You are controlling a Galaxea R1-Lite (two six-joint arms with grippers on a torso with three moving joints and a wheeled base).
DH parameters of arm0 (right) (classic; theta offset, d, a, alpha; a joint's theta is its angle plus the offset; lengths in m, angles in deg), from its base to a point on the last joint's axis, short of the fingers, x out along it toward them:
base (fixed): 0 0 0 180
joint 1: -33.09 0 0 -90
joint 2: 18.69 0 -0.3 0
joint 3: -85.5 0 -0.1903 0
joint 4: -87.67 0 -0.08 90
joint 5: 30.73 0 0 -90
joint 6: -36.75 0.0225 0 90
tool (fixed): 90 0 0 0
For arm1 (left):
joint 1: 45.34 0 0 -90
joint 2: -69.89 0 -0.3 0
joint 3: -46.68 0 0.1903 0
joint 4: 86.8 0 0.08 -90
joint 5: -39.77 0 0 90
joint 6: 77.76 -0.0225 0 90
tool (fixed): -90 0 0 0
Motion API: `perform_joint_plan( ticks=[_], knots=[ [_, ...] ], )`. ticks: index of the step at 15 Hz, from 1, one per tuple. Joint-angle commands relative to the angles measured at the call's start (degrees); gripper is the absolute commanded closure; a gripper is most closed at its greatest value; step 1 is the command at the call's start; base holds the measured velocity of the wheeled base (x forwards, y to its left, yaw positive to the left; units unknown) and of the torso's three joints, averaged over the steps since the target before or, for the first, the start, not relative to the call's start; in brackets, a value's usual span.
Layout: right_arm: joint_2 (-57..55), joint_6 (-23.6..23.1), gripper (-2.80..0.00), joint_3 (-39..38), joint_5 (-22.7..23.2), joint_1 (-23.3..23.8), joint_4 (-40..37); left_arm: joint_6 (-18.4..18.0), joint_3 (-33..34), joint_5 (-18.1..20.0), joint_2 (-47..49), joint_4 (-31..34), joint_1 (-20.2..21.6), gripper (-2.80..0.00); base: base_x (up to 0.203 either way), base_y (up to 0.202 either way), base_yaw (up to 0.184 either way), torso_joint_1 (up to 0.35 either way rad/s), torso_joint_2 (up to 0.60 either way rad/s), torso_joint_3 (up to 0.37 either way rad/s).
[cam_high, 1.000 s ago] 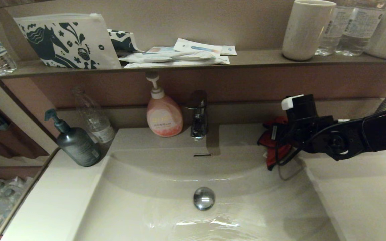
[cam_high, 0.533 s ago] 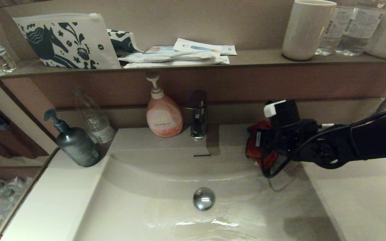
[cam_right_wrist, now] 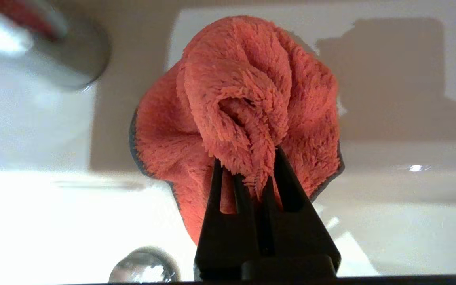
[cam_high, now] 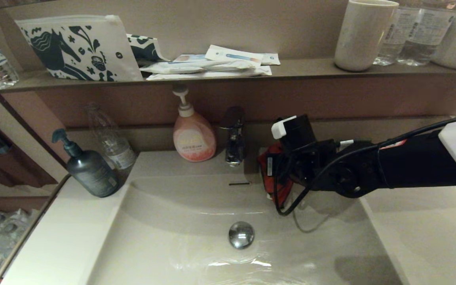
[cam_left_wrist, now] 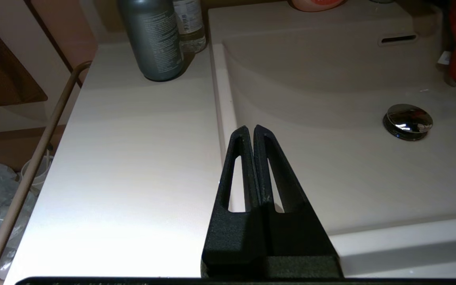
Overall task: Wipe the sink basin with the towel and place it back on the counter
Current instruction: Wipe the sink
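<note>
The right tool is clamped on the bunched towel, just beside the faucet over the sink basin. The left tool, fingers together, hangs over the desk edge. The bottles' labels beyond it are unreadable.

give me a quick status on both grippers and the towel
Right gripper shut on the towel, at the sink basin back wall beside the faucet. Left gripper shut, empty, over basin's left rim. Nothing blocking.
</note>
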Motion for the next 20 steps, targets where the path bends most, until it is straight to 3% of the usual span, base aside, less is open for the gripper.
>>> perform_joint_plan(
  ticks=[1,5,10,11,14,18,20],
  knots=[
    [0.49,0.13,0.0,0.44,-0.27,2.44,-0.11,-0.02,0.0,-0.01,0.07,-0.04,0.02,0.0,0.0,0.0,0.0,0.0,0.0,0.0],
    [7.61,0.19,0.0,-4.45,1.19,9.06,-3.52,-0.02,0.0,-0.01,0.07,-0.04,0.02,0.0,0.0,0.0,0.0,0.0,0.0,0.0],
    [22.87,0.21,0.0,-9.19,5.24,10.16,-12.97,-0.02,0.0,-0.01,0.07,-0.04,0.02,0.0,0.0,0.0,0.0,0.0,0.0,0.0],
    [25.54,0.16,0.0,-9.25,5.68,10.1,-16.76,-0.02,0.0,-0.01,0.07,-0.04,0.02,0.0,0.0,0.0,0.0,0.0,0.0,0.0],
    [33.53,-0.03,0.0,-9.14,6.13,11.62,-37.88,-0.02,0.0,-0.01,0.07,-0.04,0.02,0.0,0.0,0.0,0.0,0.0,0.0,0.0],
    [37.97,-2.07,0.0,-9.49,7.95,20.69,-57.31,-0.02,0.0,-0.01,0.07,-0.04,0.02,0.0,0.0,0.0,0.0,0.0,0.0,0.0],
    [38.48,-3.67,0.0,-12.47,9.91,22.23,-62.42,-0.02,0.0,-0.01,0.07,-0.04,0.02,0.0,0.0,0.0,0.0,0.0,0.0,0.0]
  ],
)
